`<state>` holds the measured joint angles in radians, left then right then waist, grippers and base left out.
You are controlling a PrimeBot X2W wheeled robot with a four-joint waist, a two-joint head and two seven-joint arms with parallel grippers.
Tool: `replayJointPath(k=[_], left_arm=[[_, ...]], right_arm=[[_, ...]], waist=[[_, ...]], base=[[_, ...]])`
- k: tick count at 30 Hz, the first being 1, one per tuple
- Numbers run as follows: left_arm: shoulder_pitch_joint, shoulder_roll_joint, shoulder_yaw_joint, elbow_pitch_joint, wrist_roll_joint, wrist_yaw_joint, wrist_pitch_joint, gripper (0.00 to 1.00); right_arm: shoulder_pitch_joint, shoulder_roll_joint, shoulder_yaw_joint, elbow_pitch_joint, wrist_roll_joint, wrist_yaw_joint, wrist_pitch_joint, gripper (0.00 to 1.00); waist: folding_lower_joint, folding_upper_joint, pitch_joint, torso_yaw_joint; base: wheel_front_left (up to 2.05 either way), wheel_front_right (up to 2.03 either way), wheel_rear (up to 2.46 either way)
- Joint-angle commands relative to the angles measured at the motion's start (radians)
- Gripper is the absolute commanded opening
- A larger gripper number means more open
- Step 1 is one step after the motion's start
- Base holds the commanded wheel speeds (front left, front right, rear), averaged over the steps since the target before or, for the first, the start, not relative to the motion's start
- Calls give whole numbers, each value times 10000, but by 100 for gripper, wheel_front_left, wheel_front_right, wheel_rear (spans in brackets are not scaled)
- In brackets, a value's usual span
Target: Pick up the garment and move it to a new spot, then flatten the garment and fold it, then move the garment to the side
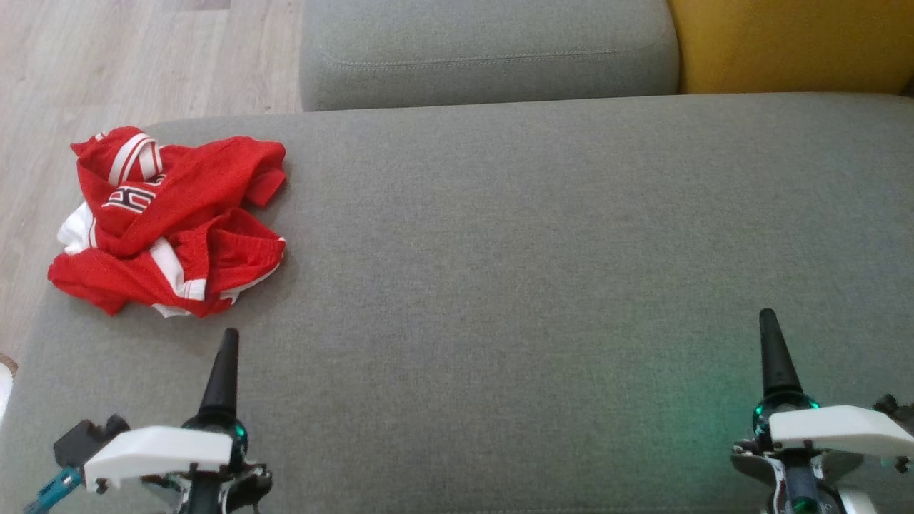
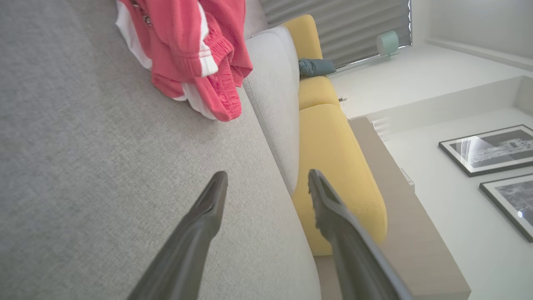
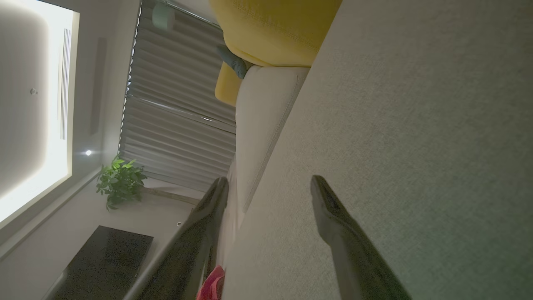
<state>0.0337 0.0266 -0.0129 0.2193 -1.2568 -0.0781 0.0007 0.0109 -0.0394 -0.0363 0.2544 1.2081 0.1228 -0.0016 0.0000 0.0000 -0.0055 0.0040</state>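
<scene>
Garment [image 1: 168, 221] lies crumpled at ten o'clock on the sofa seat [image 1: 535, 250]. Left gripper [image 2: 267, 174] and right gripper [image 3: 269, 180] stand open, empty. Pick-up seemingly not begun; next, left gripper should reach toward eleven o'clock and pinch it.

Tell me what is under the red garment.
The red garment lies crumpled on the grey cushion, near its left edge. Anything beneath its folds is covered and cannot be seen.

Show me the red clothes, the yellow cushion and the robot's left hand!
red clothes [image 1: 178, 207]: head view, on the red cloth in the middle of the crumpled heap.
yellow cushion [image 1: 785, 43]: head view, on its plain yellow face.
left hand [image 2: 267, 175]: left wrist view, midway between its two open fingertips.
</scene>
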Motion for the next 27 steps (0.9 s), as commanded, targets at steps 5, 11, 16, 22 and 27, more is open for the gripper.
replayJointPath(k=[5, 11, 16, 22, 27], left_arm=[[-434, 121, -88, -609, 1138, 101, -244, 100], [-377, 129, -259, -746, 2204, 172, -422, 100], [-289, 136, -356, -783, 3060, 205, -571, 100], [-151, 147, -444, -873, 4157, 250, -778, 100], [-66, 152, -471, -948, 4739, 273, -897, 100]], right_arm=[[-388, -46, 366, -495, -1082, 28, -237, 100], [-373, -51, 601, -556, -2023, 32, -414, 100], [-334, -55, 713, -565, -2742, 35, -561, 100], [-305, -60, 901, -517, -3630, 40, -767, 100], [-294, -63, 1026, -472, -4170, 42, -885, 100]], waist=[[0, 0, -23, 11], [0, 0, -56, 5], [0, 0, -93, -5], [0, 0, -150, -21], [0, 0, -186, -24]], base=[[0, 0, 0], [0, 0, 0], [0, 0, 0], [0, 0, 0], [0, 0, 0]])
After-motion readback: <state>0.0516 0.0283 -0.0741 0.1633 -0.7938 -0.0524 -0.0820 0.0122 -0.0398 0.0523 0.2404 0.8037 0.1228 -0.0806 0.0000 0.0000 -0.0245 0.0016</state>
